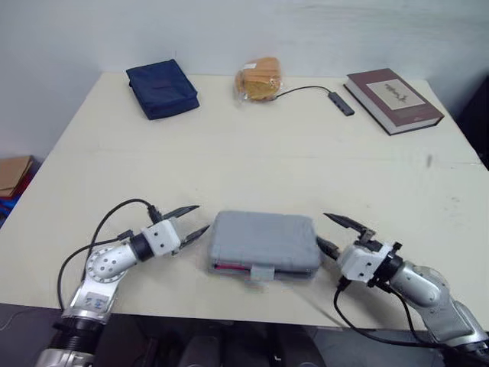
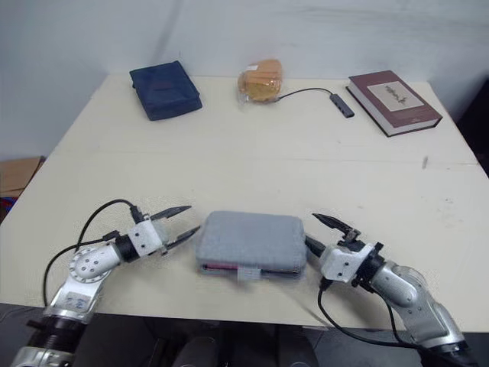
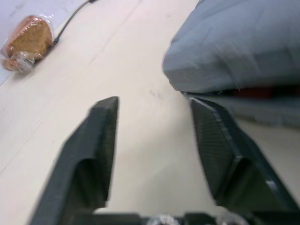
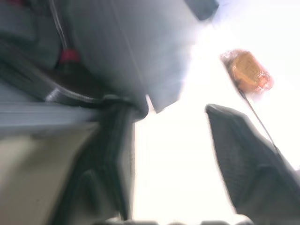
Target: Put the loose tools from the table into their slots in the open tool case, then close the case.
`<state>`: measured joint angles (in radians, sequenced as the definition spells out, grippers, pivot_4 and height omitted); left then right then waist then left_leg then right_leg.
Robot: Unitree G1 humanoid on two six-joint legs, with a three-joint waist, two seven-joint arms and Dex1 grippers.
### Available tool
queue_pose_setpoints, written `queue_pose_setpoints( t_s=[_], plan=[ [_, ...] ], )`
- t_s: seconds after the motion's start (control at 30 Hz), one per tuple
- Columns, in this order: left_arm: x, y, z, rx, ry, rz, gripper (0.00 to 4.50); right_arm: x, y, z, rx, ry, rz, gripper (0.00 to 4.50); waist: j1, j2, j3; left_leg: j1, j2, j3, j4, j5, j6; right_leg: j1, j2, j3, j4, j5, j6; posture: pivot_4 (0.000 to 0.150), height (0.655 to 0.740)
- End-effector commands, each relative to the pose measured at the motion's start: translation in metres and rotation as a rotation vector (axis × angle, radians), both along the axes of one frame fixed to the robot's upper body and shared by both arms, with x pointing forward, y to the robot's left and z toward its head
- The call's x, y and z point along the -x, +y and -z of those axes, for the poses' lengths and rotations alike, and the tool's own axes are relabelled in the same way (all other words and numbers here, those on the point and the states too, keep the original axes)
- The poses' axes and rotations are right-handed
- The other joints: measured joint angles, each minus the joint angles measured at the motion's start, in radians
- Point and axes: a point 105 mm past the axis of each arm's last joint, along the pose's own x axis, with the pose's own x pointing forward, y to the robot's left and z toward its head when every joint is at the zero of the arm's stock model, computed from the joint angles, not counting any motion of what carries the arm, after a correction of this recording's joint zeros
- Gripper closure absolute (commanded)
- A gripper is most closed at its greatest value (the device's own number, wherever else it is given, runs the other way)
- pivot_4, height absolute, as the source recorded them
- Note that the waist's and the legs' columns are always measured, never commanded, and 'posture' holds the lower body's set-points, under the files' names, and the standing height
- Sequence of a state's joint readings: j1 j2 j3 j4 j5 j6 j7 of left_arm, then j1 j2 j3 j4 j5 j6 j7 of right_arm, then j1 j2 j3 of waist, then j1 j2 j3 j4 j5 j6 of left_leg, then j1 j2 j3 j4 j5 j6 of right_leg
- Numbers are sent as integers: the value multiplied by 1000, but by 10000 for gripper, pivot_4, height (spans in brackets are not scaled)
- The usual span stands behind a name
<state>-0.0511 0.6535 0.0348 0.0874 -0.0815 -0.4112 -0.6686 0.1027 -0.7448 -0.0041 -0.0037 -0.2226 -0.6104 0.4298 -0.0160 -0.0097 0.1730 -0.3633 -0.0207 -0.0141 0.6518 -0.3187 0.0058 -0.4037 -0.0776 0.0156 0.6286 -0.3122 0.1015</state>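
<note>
The grey tool case (image 1: 263, 243) lies near the table's front edge with its lid nearly down but still ajar; a thin red strip shows along the front seam beside the latch (image 1: 262, 273). My left gripper (image 1: 191, 222) is open just off the case's left end, one finger (image 3: 220, 140) close to the case corner (image 3: 234, 51). My right gripper (image 1: 335, 233) is open at the case's right end, and its lower finger (image 4: 112, 159) looks pressed against the case edge (image 4: 93, 56). No loose tools lie on the table.
At the table's back edge sit a dark blue pouch (image 1: 162, 89), a bagged bread roll (image 1: 260, 79), a black adapter on a cable (image 1: 341, 102) and a brown book (image 1: 393, 99). A cardboard box (image 1: 11, 174) stands off the table's left side.
</note>
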Motion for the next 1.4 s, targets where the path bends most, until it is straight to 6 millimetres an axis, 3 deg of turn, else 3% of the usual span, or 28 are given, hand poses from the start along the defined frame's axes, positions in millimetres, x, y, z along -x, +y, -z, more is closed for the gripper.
queue_pose_setpoints(
  t_s=[0.03, 0.13, 0.23, 0.27, 0.33, 0.4, 0.43, 0.47, 0.53, 0.63, 0.7, 0.87, 1.0, 1.17, 1.23, 1.4],
  plan=[
    [11, 43, 0, 68, 129, -126, 18758, 6, -32, 1, -7, 40, 93, 8918, -4, 0, 1, 3, 0, -1, -3, 0, 0, 2, 0, 2, -1, 0, -1, 1500, 7400],
    [18, 60, -8, 96, 208, -137, 18758, 15, -42, -1, -81, 153, 92, 8918, -3, -2, 2, 10, 0, -2, -3, -1, 1, 13, -2, 1, -4, -1, -1, 1500, 7400],
    [13, 49, -21, 143, 235, -70, 18758, 31, -33, 1, -192, 338, 25, 8918, 8, -2, 2, 10, 0, -3, -3, -1, 1, 13, -2, 1, -5, -1, -1, 1500, 7400],
    [10, 42, -24, 145, 235, -36, 21364, 32, -30, -3, -240, 367, 26, 11213, 10, -2, 2, 10, 1, -4, -4, -2, 1, 13, -2, 1, -6, -1, -2, 1500, 7400],
    [6, 31, -26, 153, 264, 11, 26599, 29, -27, -14, -300, 368, 34, 16848, 13, -1, 1, 10, 1, -4, -3, -2, 1, 13, -2, 0, -6, -1, -2, 1500, 7400],
    [-1, 21, -31, 145, 255, 39, 36189, 31, -24, -14, -305, 435, 35, 27451, 11, 0, 1, 10, 1, -3, -3, -2, 0, 12, -2, 1, -5, -1, -1, 1500, 7400],
    [-6, 15, -34, 154, 254, 53, 37546, 34, -19, -18, -337, 454, -6, 28831, 12, 0, 1, 10, 1, -3, -3, -2, 0, 12, -2, 1, -5, -1, -1, 1500, 7400],
    [-13, 8, -36, 148, 238, 64, 43969, 38, -15, -18, -331, 483, -32, 35394, 13, -1, 1, 10, 1, -4, -3, -2, 0, 12, -2, 1, -5, -1, -1, 1500, 7400],
    [-26, -5, -41, 151, 221, 75, 45000, 50, -5, -16, -336, 564, -95, 44609, 17, -1, 2, 9, 1, -4, -3, -2, 0, 12, -1, 0, -5, -1, -1, 1500, 7400],
    [-38, -14, -46, 162, 207, 80, 45000, 58, 2, -14, -325, 629, -136, 44609, 18, -1, 2, 8, 1, -4, -2, -2, 0, 12, -1, -1, -6, -1, -1, 1500, 7400],
    [-45, -28, -45, 205, 296, 139, 45000, 70, 10, -5, -276, 736, -181, 44609, 14, -1, 2, 8, 1, -3, -2, -3, 0, 12, -1, -1, -6, 0, -1, 1500, 7400],
    [-76, -60, -35, 121, 336, 210, 45000, 73, 36, 8, -264, 854, -265, 44609, 18, -3, 3, 8, 0, -4, 2, -2, -1, 12, 0, -4, -4, 0, 0, 1500, 7400],
    [-86, -77, -27, 109, 381, 244, 45000, 77, 48, 20, -228, 911, -302, 44609, 15, -4, 3, 6, 0, -3, 1, -2, -1, 10, 2, -7, -5, 0, 0, 1500, 7400],
    [-84, -87, -14, 54, 425, 294, 45000, 55, 51, 23, -240, 821, -265, 44609, 16, -5, 4, 1, 0, -3, 6, 0, -5, 7, 2, -9, -4, 0, 1, 1500, 7400],
    [-82, -84, -10, 52, 450, 287, 45000, 50, 52, 24, -242, 784, -271, 44609, 17, -5, 4, 0, 0, -4, 9, -1, -2, 7, 1, -8, -3, 0, 1, 1500, 7400],
    [-62, -71, 1, 40, 470, 293, 45000, 12, 42, 32, -238, 631, -193, 44609, 1, -5, 4, 2, 1, -3, 10, -3, -2, 7, 1, -7, -2, 0, 1, 1500, 7400]
  ],
)
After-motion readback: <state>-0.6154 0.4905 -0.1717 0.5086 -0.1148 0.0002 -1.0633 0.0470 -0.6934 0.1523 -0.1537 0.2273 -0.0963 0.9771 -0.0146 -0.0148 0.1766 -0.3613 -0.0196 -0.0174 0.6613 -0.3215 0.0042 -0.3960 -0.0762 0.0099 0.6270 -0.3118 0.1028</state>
